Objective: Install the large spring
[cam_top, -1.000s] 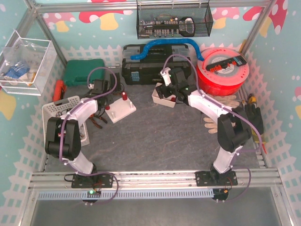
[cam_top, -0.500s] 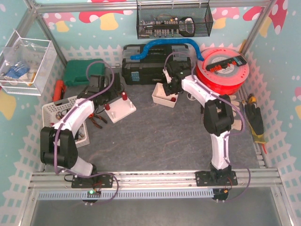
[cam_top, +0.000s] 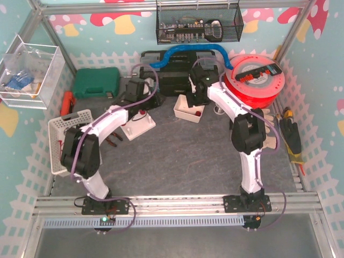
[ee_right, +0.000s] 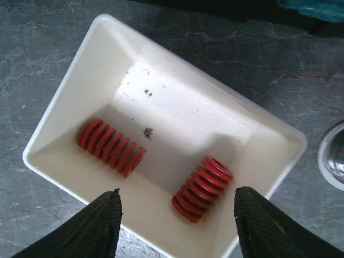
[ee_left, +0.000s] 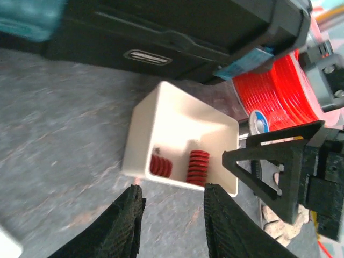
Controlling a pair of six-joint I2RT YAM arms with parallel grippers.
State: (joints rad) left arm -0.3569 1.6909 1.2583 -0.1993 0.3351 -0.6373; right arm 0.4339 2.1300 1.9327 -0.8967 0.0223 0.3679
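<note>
The left gripper (ee_left: 174, 201) holds nothing, its fingers moderately apart. It hangs off the table at 12 o'clock of the white block (cam_top: 134, 128), looking toward the bin (ee_right: 177, 115) at its 3 o'clock. The block is probably where the spring is meant to go. In the top view the bin sits at about 12 o'clock of the table's middle, and both springs lie loose on its floor, well apart from each other.

From the right wrist, the left spring (ee_right: 111, 148) lies on its side at 8 o'clock of the bin floor, with its long axis running 10 to 4 o'clock. The right spring (ee_right: 203, 181) lies at 5 o'clock, its long axis 8 to 2 o'clock, and its open end faces 2 o'clock. It seems to lean on the sloping wall. The two look close in size, so I cannot tell for sure which is the large one.

Both are short red coils of thick wire — likely steel, stiff, light for the arm and not fragile. They are round and painted, so they may roll or slip. The safest hold is across the coils at mid-length, with the fingers square to the long axis, not on the ends.

The right gripper (ee_right: 177, 215) hovers straight over the bin with its fingers partly open and nothing in them. The right spring is the nearer of the two — the wrist would likely need a turn to cross its axis.
</note>
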